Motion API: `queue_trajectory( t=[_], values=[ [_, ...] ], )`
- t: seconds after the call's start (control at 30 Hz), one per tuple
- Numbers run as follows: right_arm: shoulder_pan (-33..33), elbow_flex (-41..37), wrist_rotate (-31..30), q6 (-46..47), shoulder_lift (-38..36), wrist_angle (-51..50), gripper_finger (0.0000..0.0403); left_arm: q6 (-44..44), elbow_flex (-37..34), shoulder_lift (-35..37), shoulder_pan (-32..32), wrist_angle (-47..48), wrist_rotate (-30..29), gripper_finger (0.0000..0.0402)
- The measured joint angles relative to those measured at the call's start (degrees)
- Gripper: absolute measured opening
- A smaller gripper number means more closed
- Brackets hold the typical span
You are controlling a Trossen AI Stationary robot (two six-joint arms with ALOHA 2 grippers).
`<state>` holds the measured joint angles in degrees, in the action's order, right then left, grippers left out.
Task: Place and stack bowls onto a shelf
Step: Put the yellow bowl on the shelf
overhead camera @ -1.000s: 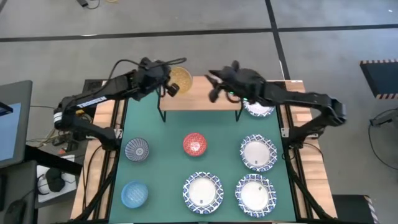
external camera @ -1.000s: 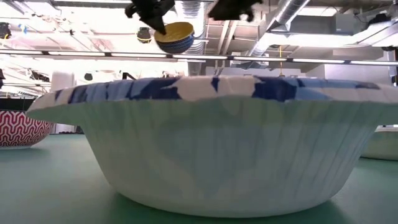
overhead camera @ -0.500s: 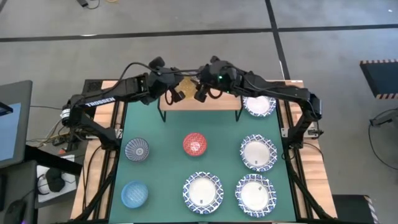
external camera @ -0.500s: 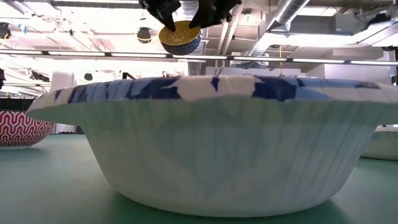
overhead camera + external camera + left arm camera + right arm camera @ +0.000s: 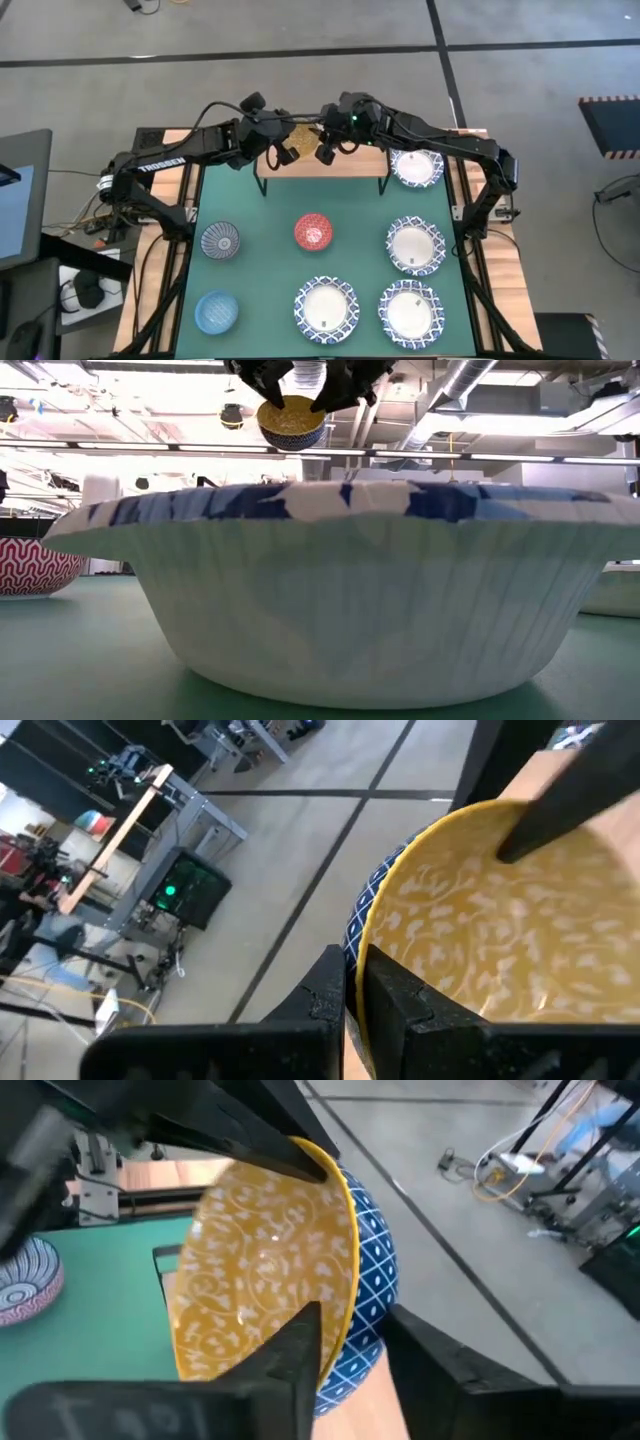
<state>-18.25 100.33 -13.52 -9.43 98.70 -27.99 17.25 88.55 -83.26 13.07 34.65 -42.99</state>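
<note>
Right gripper (image 5: 326, 150) closed in, only left gripping yellow bowl (image 5: 298, 135)

Glossy glazed yellow bowl (image 5: 270, 1280); light-wood shelf (image 5: 345, 158), matt green mat (image 5: 270, 260).

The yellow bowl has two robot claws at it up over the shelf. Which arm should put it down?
Probably the right. Both grippers are at the yellow bowl's rim above the shelf: the left gripper pinching one side, the right gripper still closing on the other. The right arm reaches over the shelf's bare middle.
</note>
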Motion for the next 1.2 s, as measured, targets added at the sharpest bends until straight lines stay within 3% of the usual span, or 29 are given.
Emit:
queue_trajectory(
  t=[0.5,0.67,0.83,1.13,1.2],
  values=[
    [-0.1,-0.1,0.4,-1.3,0.0,-2.9,0.0078,-9.5,0.0,0.0,-4.4,-5.2,3.9,0.0007],
    [-0.3,-0.1,0.0,-1.7,0.0,-3.9,0.0034,-13.0,0.0,0.0,-4.5,-5.2,6.5,0.0000],
    [-0.5,-0.2,-0.1,-1.1,0.1,-3.2,0.0032,-14.9,0.0,0.0,-4.5,-5.2,7.9,0.0000],
    [-7.4,-0.2,0.3,12.4,0.1,-7.0,0.0032,-19.3,0.0,4.7,-3.4,-2.8,3.2,0.0023],
    [-9.6,-0.2,2.9,16.1,0.1,-8.5,0.0032,-20.8,0.0,6.4,-2.5,-1.3,3.2,0.0033]
  ],
)
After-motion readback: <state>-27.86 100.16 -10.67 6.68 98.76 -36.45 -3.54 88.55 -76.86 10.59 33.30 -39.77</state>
